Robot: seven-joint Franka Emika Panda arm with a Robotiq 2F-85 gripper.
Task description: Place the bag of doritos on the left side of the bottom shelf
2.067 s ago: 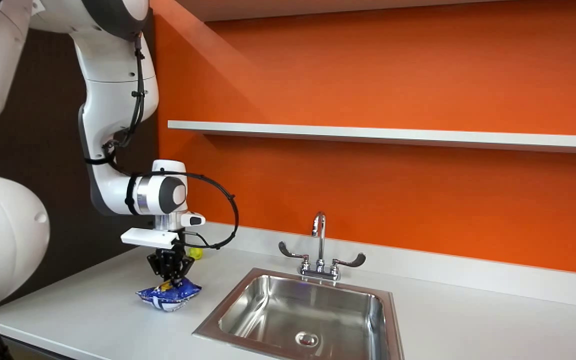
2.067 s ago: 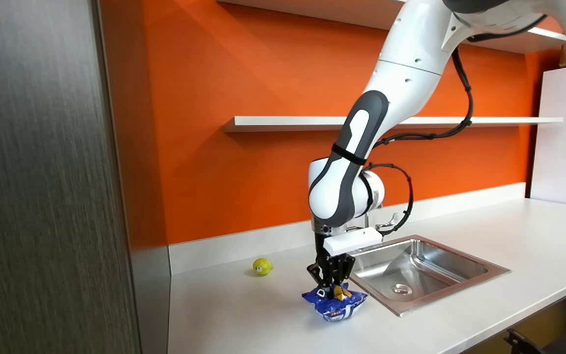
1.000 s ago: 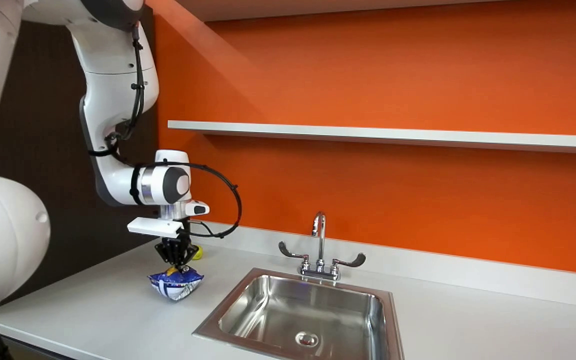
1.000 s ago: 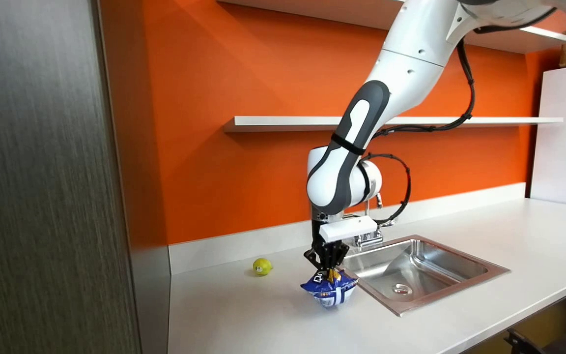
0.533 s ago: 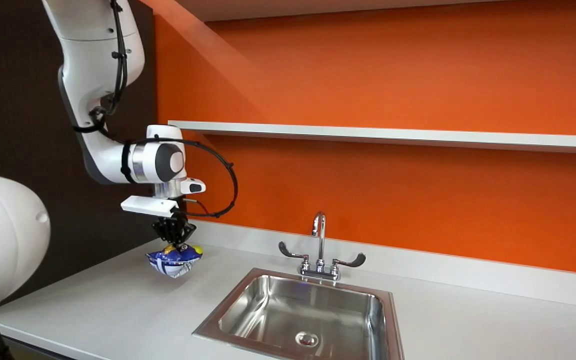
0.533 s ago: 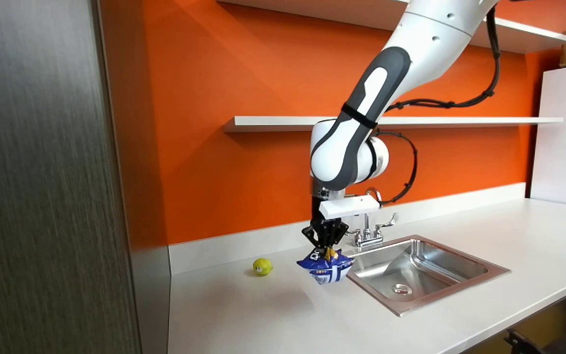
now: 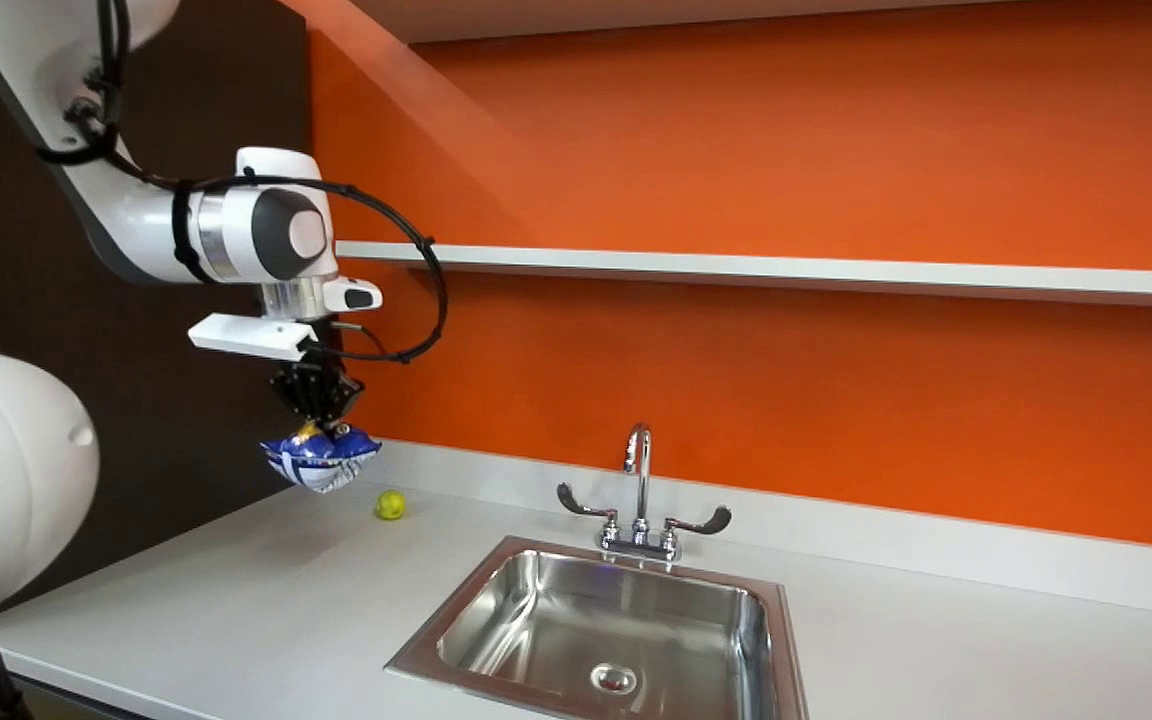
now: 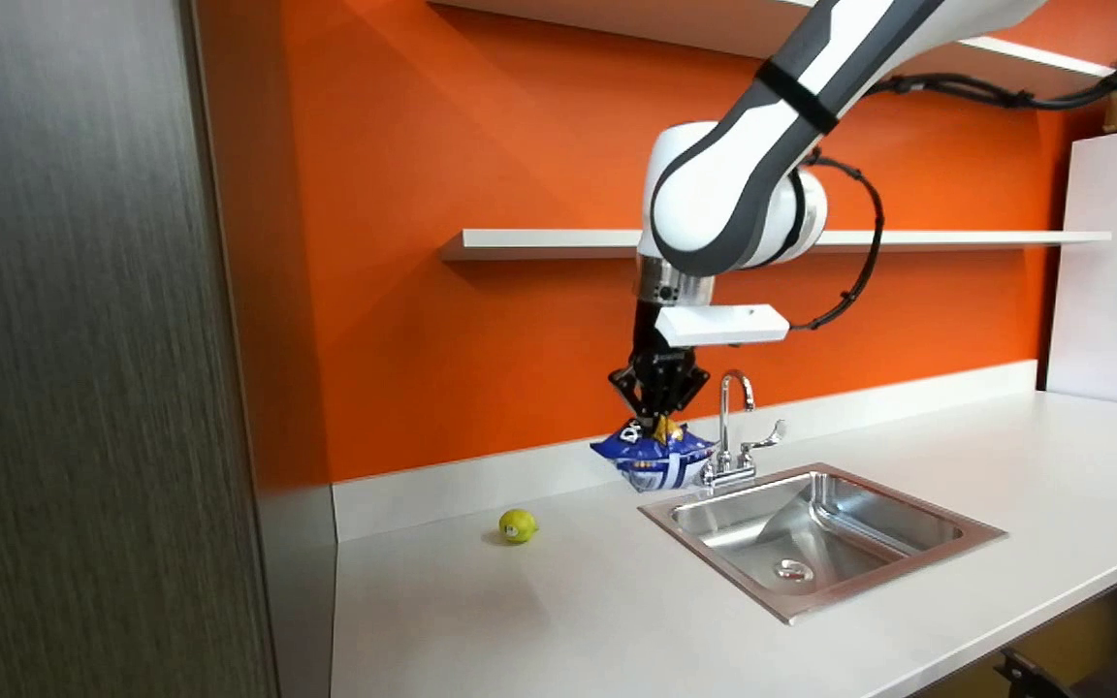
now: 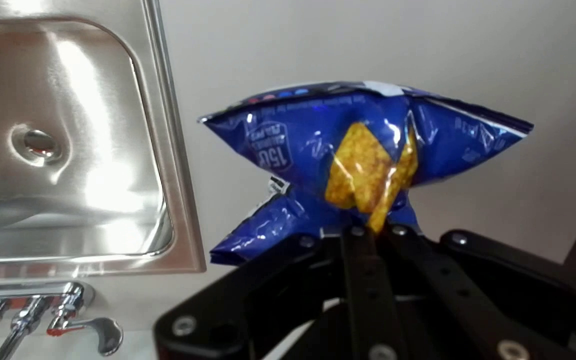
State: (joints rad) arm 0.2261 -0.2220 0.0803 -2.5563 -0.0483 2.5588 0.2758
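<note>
The bag of doritos is a crinkly blue bag with white marks, in both exterior views (image 7: 321, 464) (image 8: 657, 465) and in the wrist view (image 9: 308, 135). My gripper (image 7: 329, 430) points down and is shut on the bag's upper middle; it also shows in an exterior view (image 8: 654, 425) and in the wrist view (image 9: 379, 231). The fingertips are sunk in the bag's folds. The bag hangs in the air above the counter, lower than the bottom shelf. The bottom shelf is a long thin white board on the orange wall in both exterior views (image 7: 736, 266) (image 8: 549, 239); the arm covers part of it.
A steel sink (image 7: 456, 602) with a faucet (image 7: 639, 490) is set in the white counter (image 7: 236, 600). A yellow-green ball (image 8: 518, 525) lies near the back wall. A dark panel (image 8: 103, 388) bounds the left side. An upper shelf (image 8: 617, 21) hangs above.
The gripper has lifted the bag from the counter, slowly at first, then well up. The arm has risen with it, and the ball shows fully in both exterior views.
</note>
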